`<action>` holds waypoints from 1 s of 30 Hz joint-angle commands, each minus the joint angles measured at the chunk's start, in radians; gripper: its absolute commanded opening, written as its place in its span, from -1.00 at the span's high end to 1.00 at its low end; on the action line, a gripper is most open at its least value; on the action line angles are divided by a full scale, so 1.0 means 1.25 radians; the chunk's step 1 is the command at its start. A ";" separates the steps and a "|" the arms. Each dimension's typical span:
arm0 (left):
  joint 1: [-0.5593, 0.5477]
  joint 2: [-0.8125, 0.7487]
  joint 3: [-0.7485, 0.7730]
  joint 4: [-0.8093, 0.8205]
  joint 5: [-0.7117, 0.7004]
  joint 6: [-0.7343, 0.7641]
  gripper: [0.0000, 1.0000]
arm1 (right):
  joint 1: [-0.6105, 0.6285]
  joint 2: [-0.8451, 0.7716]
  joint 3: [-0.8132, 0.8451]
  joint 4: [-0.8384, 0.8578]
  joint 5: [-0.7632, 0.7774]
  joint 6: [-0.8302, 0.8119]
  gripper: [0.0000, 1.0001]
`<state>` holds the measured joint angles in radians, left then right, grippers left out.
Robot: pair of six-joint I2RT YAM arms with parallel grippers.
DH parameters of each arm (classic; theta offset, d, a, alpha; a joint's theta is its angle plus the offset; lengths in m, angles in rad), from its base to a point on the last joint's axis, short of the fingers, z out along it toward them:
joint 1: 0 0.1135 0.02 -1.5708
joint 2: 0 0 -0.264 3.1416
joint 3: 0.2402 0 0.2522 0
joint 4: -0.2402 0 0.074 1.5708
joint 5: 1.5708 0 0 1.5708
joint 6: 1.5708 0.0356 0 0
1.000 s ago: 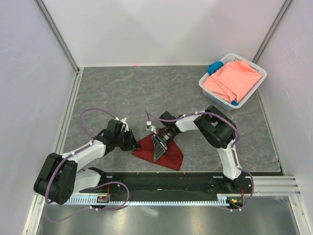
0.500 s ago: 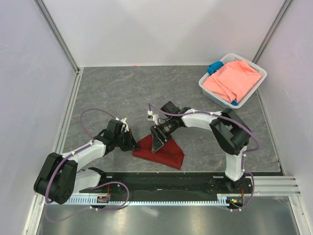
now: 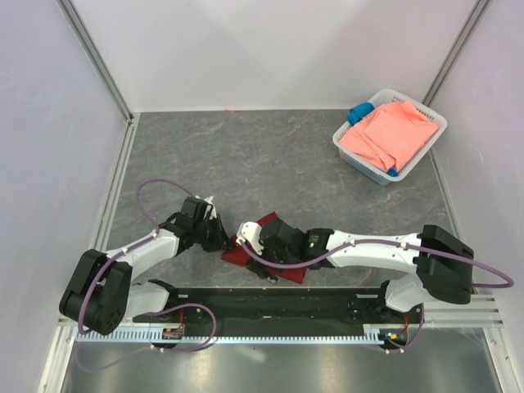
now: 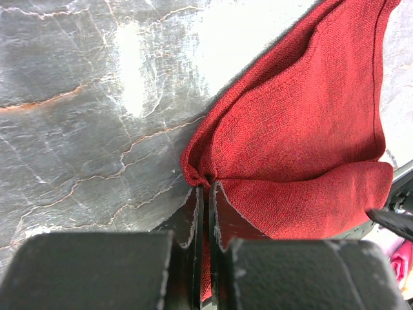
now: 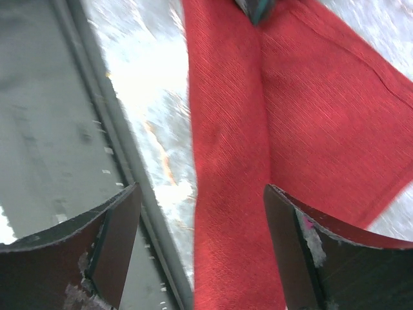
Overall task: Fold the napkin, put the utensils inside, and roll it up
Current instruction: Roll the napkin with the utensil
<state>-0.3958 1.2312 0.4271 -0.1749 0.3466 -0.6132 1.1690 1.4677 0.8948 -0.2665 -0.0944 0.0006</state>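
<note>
Within an enclosure of pale walls, the grey marbled worktop (image 3: 246, 155) filled the floor, with a black rail (image 3: 286, 303) along its near edge. At the far right corner stood a white basket (image 3: 347, 152) holding a salmon-pink cloth (image 3: 391, 135) and a small blue cloth (image 3: 358, 112). The napkin (image 3: 262, 221), dark red and folded over itself, lay at the near centre just beyond the rail. Its long axis ran obliquely, from a bunched corner at the left toward the near right. The left gripper (image 3: 219, 239) was clenched on that corner, the cloth puckered between its jaws. The right gripper (image 5: 201, 190) hung over the napkin with jaws spread wide, grasping nothing. From above, the right arm (image 3: 360, 250) covered much of the napkin's middle, so its full outline could not be traced. The right wrist view was blurred, and a grey-green object at its top edge was cut off and could not be identified.
</note>
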 commanded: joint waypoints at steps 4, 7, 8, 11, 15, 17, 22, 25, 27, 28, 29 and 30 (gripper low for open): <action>-0.007 0.024 0.009 -0.056 -0.011 0.007 0.96 | 0.058 0.060 -0.002 0.073 0.187 -0.036 -0.58; -0.006 0.020 0.009 -0.058 -0.012 0.007 0.96 | 0.058 0.091 0.008 0.076 0.191 -0.046 -0.54; -0.006 0.019 0.009 -0.059 -0.012 0.007 0.96 | 0.058 0.098 0.011 0.075 0.195 -0.053 -0.52; -0.007 0.016 0.009 -0.058 -0.011 0.007 0.96 | 0.058 0.124 0.019 0.070 0.202 -0.061 -0.47; -0.006 0.012 0.009 -0.058 -0.007 0.012 0.96 | 0.045 0.159 0.033 0.067 0.191 -0.061 -0.28; -0.007 0.007 0.009 -0.055 -0.008 0.012 0.96 | 0.034 0.171 0.043 0.057 0.148 -0.057 -0.05; -0.006 -0.033 0.014 -0.056 -0.027 0.010 0.17 | -0.023 0.186 0.051 0.028 -0.025 -0.046 0.24; -0.006 -0.071 0.030 -0.064 -0.061 0.007 -0.32 | -0.064 0.197 0.051 0.013 -0.144 -0.030 0.33; -0.005 -0.095 0.048 -0.086 -0.083 0.006 -0.42 | -0.099 0.210 0.058 0.002 -0.236 -0.023 0.35; -0.004 -0.103 0.053 -0.092 -0.105 0.006 -0.43 | -0.110 0.214 0.062 -0.010 -0.260 -0.015 0.36; -0.002 -0.110 0.057 -0.098 -0.116 0.003 -0.44 | -0.120 0.223 0.066 -0.017 -0.287 -0.013 0.37; 0.000 -0.116 0.060 -0.103 -0.126 0.001 -0.45 | -0.136 0.228 0.074 -0.024 -0.324 -0.009 0.37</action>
<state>-0.4015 1.1297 0.4515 -0.2565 0.2825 -0.6159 1.0458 1.7081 0.9504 -0.2417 -0.2569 -0.0448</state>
